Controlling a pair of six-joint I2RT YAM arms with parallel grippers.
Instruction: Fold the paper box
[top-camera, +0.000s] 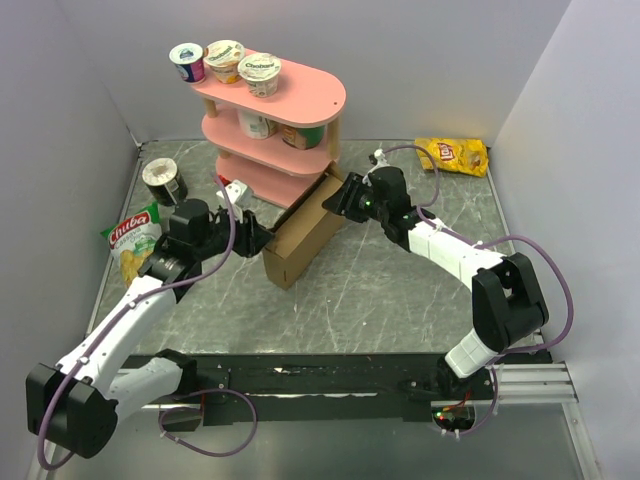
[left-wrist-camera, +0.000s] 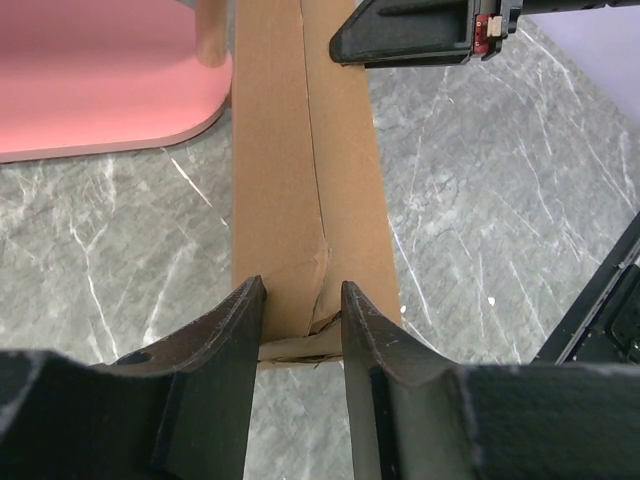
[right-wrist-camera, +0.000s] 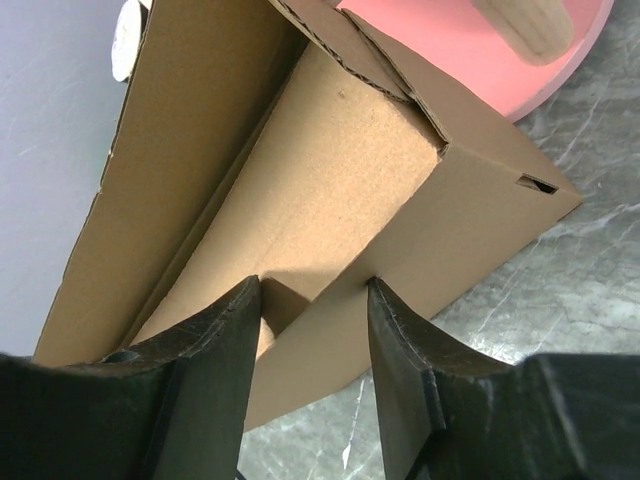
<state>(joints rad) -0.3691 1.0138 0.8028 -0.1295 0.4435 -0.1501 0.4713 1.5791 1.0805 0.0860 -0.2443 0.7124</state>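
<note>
Box (top-camera: 300, 245) ran lengthwise from left pincer (left-wrist-camera: 303, 295), astride near end w/ grip unclear, to right pincer (right-wrist-camera: 313, 290), spread astride far wall.

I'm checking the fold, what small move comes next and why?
Probably close the right hand: the left hand straddles the creased end of the box, the right hand straddles its far wall without pinching so far, and whether the left one pinches is unclear.

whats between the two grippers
Only the paper box, seen in the top view: left gripper at its near end, right gripper at its far end.
</note>
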